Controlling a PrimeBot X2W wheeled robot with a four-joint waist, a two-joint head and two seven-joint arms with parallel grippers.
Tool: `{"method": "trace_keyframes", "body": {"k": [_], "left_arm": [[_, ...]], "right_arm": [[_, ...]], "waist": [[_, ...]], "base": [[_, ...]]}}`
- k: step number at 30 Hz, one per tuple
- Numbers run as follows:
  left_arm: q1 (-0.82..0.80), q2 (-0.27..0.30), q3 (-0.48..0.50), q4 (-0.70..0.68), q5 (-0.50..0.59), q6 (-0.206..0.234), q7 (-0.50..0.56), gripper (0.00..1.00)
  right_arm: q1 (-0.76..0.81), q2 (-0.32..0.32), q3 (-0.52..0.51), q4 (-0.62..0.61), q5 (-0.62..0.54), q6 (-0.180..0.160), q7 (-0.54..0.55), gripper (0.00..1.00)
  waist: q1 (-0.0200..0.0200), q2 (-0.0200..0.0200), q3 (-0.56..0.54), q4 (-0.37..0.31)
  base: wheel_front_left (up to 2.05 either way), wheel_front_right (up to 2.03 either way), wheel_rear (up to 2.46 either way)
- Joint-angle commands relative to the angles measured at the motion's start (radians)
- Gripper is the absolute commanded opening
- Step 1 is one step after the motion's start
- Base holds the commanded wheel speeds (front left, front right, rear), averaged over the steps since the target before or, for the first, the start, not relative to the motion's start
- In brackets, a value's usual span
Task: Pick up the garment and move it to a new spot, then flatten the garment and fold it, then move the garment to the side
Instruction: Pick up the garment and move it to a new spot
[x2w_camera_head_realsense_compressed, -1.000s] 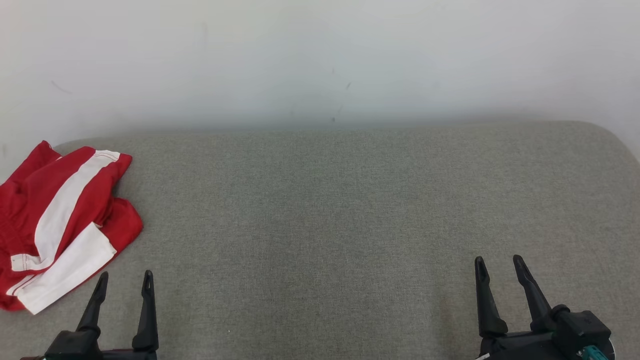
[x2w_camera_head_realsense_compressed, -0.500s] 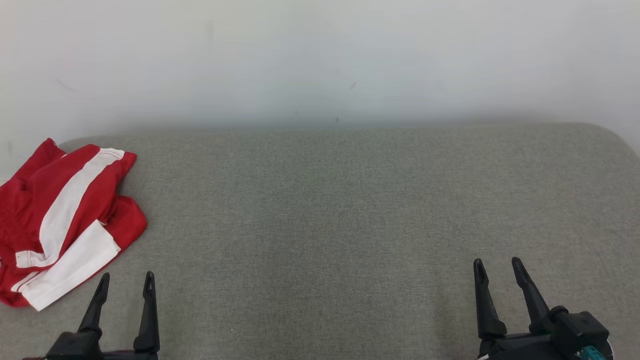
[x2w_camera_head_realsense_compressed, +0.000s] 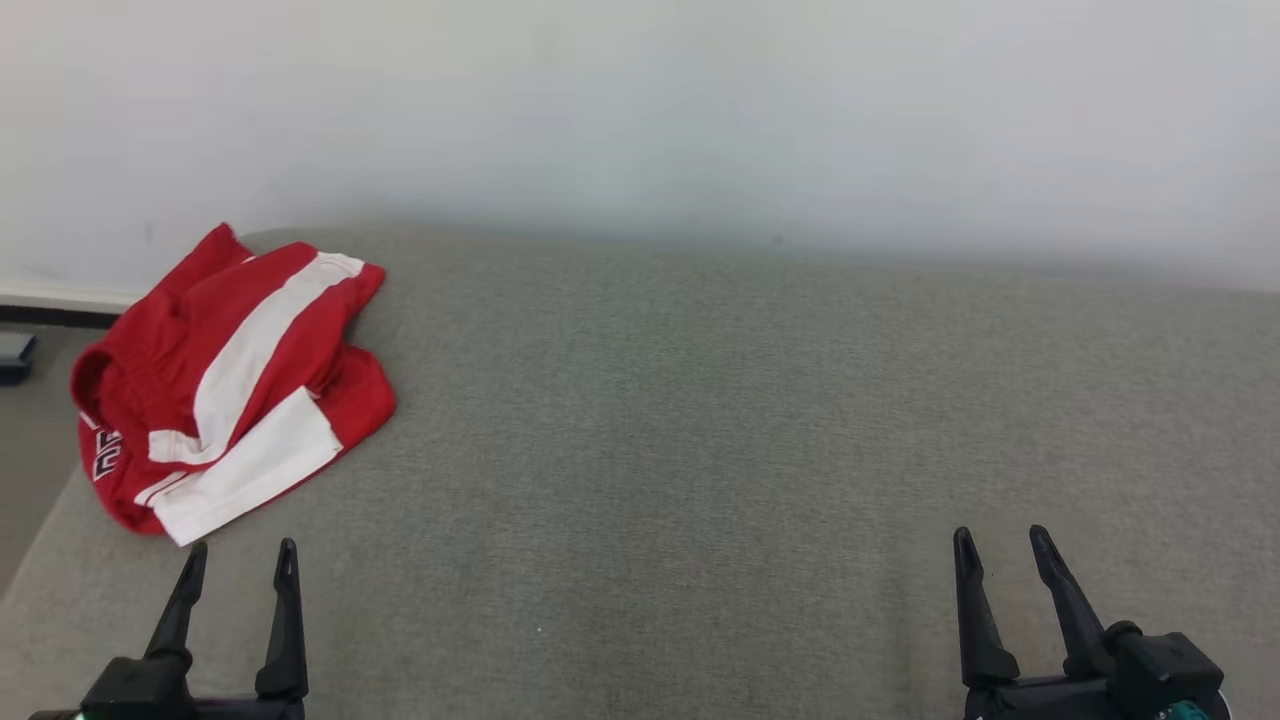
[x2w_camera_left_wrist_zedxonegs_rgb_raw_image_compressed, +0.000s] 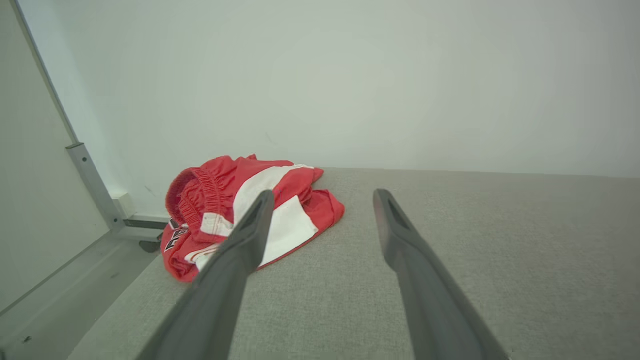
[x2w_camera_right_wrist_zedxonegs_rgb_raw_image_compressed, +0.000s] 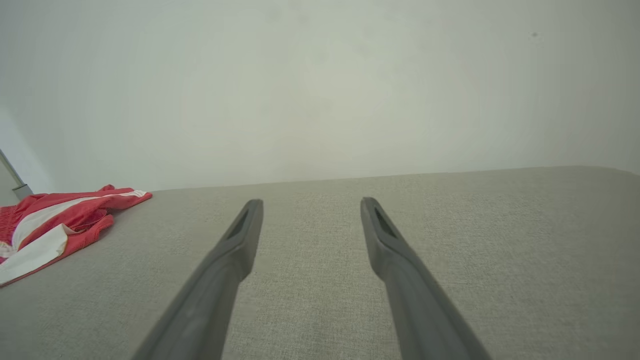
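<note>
Both of my grippers are empty over the near part of the grey cushion (x2w_camera_head_realsense_compressed: 700, 450). My left gripper (x2w_camera_head_realsense_compressed: 243, 548) is at the near left, its two dark fingers spread wide with nothing between them. My right gripper (x2w_camera_head_realsense_compressed: 1000, 535) is at the near right, spread just as wide and pinching nothing.

The garment (x2w_camera_head_realsense_compressed: 240, 380), a pair of red shorts with broad white stripes, lies crumpled in a heap at the far left of the cushion. It is close to the pale wall (x2w_camera_head_realsense_compressed: 640, 100), and its left side reaches the cushion's left edge beside the floor (x2w_camera_head_realsense_compressed: 30, 450). In my left wrist view its gathered elastic waistband faces left, and a black-and-white print shows low on that side. A grey metal frame (x2w_camera_left_wrist_zedxonegs_rgb_raw_image_compressed: 92, 185) stands against the wall beyond it.

My left fingertips point toward the garment's near white edge; they are near it but apart from it. My right gripper is well apart from the garment, with bare cushion between them.
</note>
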Motion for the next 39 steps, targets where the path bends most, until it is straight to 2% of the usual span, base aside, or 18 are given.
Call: {"method": "trace_keyframes", "body": {"k": [1, 10, 21, 33, 39], "left_arm": [[-0.005, 0.003, 0.002, 0.004, -0.001, 0.004, -0.004, 1.00], [0.006, -0.008, 0.016, 0.007, -0.006, 0.014, -0.004, 1.00], [0.000, -0.015, 0.032, 0.021, -0.004, 0.018, -0.004, 1.00], [0.002, -0.017, 0.086, 0.027, -0.009, 0.019, -0.004, 1.00], [-0.069, -0.003, 0.122, 0.040, -0.046, 0.013, -0.004, 1.00]], "right_arm": [[0.002, -0.002, -0.003, -0.001, 0.001, -0.002, -0.001, 1.00], [-0.007, -0.002, -0.001, 0.013, -0.012, -0.002, -0.001, 1.00], [-0.021, -0.002, 0.004, 0.024, -0.038, -0.002, -0.001, 1.00], [-0.045, -0.003, 0.018, 0.047, -0.055, -0.002, -0.001, 1.00], [-0.059, -0.003, 0.011, 0.036, -0.073, -0.002, -0.001, 1.00]], "waist": [[0.0000, -0.0001, 0.009, 0.068], [0.0000, -0.0001, 0.019, 0.228], [0.0000, -0.0001, 0.035, 0.378], [0.0000, -0.0001, 0.042, 0.382], [0.0000, -0.0001, 0.066, 0.321]], "base": [[0.00, 0.00, 0.00], [0.00, 0.00, 0.00], [0.00, 0.00, 0.00], [0.00, 0.00, 0.00], [0.00, 0.00, 0.00]]}}
